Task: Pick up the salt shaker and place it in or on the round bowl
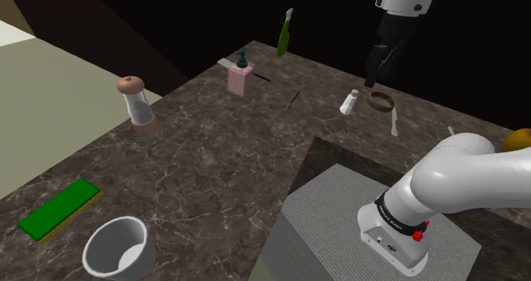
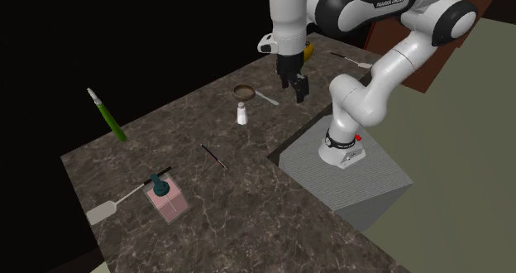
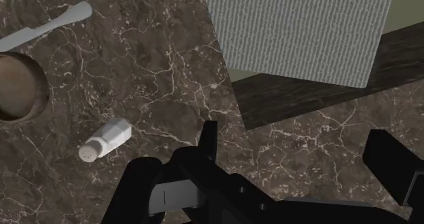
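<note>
No step is complete: your salt shaker [image 3: 105,139] stands untouched near the round bowl [image 3: 39,92]. Your gripper [image 3: 295,140] hovers above, fingers wide and empty.

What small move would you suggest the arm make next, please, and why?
Probably shift the open pincer across until it hangs over the salt shaker: the shaker stands upright on the counter beside the round bowl, off to one side of the pincer, not between its fingers.

home kitchen: dark marbled counter [image 1: 213,151], pepper mill [image 1: 134,103], soap dispenser [image 1: 241,77]
</note>
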